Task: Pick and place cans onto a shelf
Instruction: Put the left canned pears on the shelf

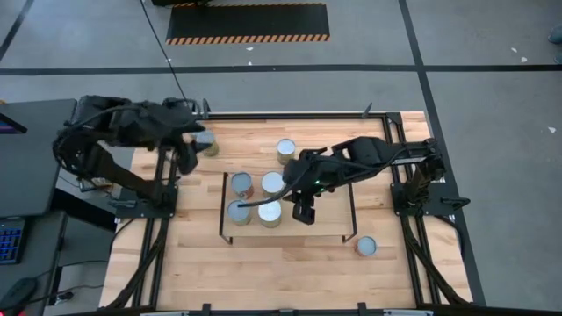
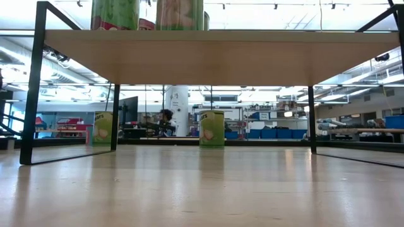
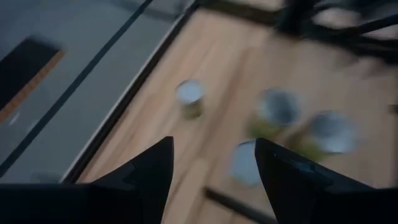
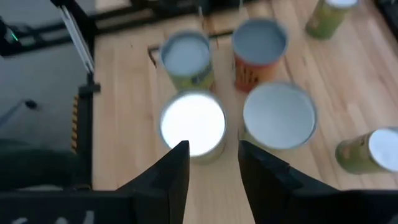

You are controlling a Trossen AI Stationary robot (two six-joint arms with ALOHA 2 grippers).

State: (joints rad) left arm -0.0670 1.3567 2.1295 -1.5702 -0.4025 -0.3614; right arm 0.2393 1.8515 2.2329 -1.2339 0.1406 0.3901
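Four cans [image 1: 255, 197] on shelf [image 1: 334, 224]. Right end effector [image 4: 211, 155] empty, narrowly parted beside them; left end effector [image 3: 211, 165] wide, approaching. Retract w/o nudging.

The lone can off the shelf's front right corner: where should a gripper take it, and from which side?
Take the lone can by its round side wall just under the silver top, coming straight down from above. It stands upright on the table, apart from the shelf and the other cans, so fingers have room on either side. The right gripper, open over the shelf, looks nearest.
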